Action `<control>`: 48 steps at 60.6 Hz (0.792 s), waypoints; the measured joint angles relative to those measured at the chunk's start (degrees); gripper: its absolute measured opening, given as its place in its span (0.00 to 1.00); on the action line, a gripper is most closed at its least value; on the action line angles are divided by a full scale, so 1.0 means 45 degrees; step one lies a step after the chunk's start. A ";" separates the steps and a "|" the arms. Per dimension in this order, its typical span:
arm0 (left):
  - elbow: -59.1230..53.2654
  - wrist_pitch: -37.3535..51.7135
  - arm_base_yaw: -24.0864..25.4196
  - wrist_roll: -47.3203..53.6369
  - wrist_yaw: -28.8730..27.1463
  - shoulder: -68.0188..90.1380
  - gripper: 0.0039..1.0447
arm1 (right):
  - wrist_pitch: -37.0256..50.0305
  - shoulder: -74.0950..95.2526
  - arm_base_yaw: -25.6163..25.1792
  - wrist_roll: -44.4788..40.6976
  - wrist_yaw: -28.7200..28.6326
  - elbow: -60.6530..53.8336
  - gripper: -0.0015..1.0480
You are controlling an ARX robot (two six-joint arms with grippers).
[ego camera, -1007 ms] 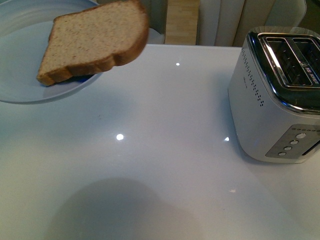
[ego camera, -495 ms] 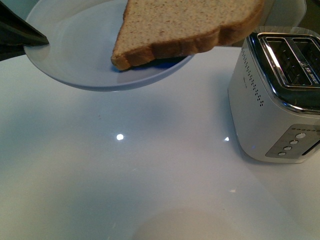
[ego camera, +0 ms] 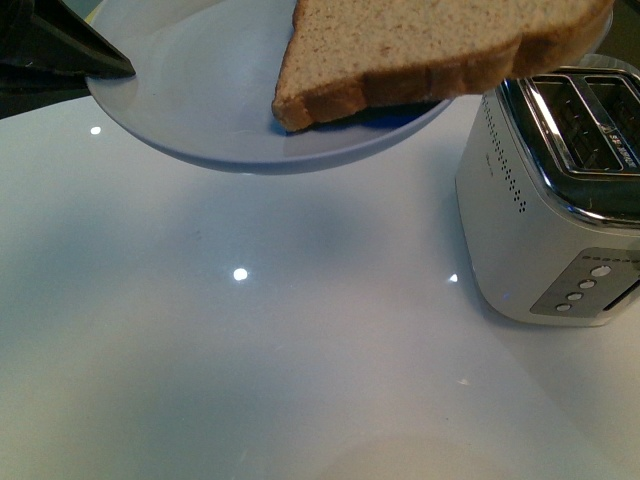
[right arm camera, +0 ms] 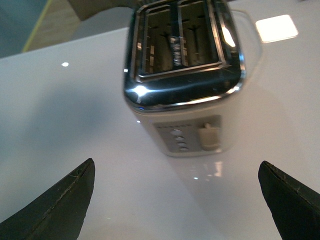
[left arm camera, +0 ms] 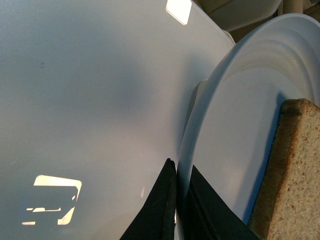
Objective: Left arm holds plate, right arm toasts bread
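1. Nearest, the right pincer (right arm camera: 176,166) is hanging over the worktop (ego camera: 250,360) with its jaws wide apart and nothing between them. It is out of the front view.
2. Just beyond it, on the right of the worktop, the toaster (ego camera: 545,220) is standing with both slots (right arm camera: 175,45) empty and facing up. The right pincer is pointing straight at it, not at the bread.
3. Further back and to the left, the plate (ego camera: 200,110) is being carried clear above the worktop, tilting slightly. The bread (ego camera: 430,40) is lying flat on its right half, long axis running left to right, with its right end overhanging the rim above the toaster's top left edge.
4. Farthest left, the left pincer (left arm camera: 180,169) is clamping the plate's left rim between its jaws.
5. Judging from this, the bread is lying up and to the left of the right pincer. That free arm is probably going to need a leftward swing to take the overhanging end.
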 joint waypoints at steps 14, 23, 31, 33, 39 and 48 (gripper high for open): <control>0.0092 -0.0204 -0.0049 0.0010 0.0044 0.0000 0.02 | 0.2992 0.4104 0.0981 0.2492 -0.0996 0.1957 0.92; 0.0272 -0.0350 -0.0005 0.0015 0.0068 0.0000 0.02 | 0.4216 0.5819 0.1326 0.4537 -0.1685 0.3084 0.92; 0.0350 -0.0457 0.0044 0.0024 0.0141 0.0000 0.02 | 0.5231 0.6883 0.1384 0.6154 -0.2244 0.3687 0.92; 0.0364 -0.0481 0.0058 0.0024 0.0146 0.0000 0.02 | 0.5474 0.7106 0.1418 0.6518 -0.2380 0.3764 0.92; 0.0374 -0.0510 0.0073 0.0024 0.0151 0.0000 0.02 | 0.6290 0.7796 0.1637 0.7708 -0.2832 0.3847 0.92; 0.0374 -0.0510 0.0073 0.0024 0.0199 0.0000 0.02 | 0.7023 0.8383 0.2055 0.8631 -0.3016 0.3847 0.92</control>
